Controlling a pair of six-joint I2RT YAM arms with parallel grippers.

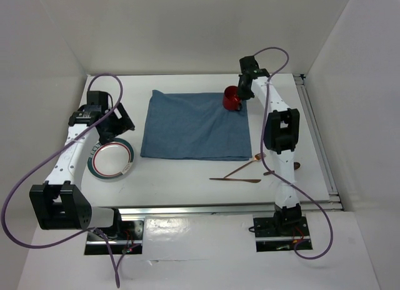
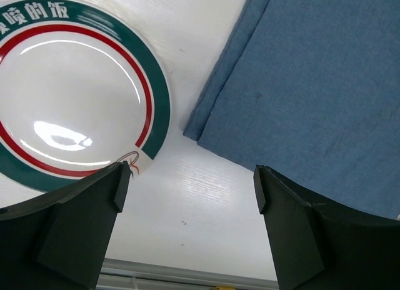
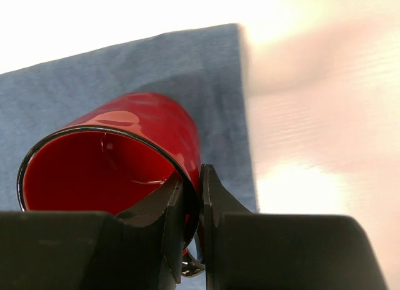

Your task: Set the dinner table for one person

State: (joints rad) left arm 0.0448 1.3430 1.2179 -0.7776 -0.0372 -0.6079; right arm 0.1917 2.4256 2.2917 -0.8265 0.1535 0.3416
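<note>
A red mug (image 1: 232, 99) sits at the far right corner of the blue cloth placemat (image 1: 194, 126) on the white dinner table (image 1: 187, 180). My right gripper (image 1: 240, 93) is shut on the red mug's rim (image 3: 187, 171), one finger inside and one outside. A white plate (image 1: 111, 159) with a green and red rim lies left of the placemat. My left gripper (image 1: 119, 123) hovers open and empty above the gap between plate (image 2: 75, 90) and placemat (image 2: 306, 90). Copper-coloured cutlery (image 1: 240, 174) lies near the right arm.
Aluminium rails (image 1: 319, 146) run along the right and near table edges. White walls enclose the back and sides. A spoon (image 1: 284, 169) lies partly hidden by the right arm.
</note>
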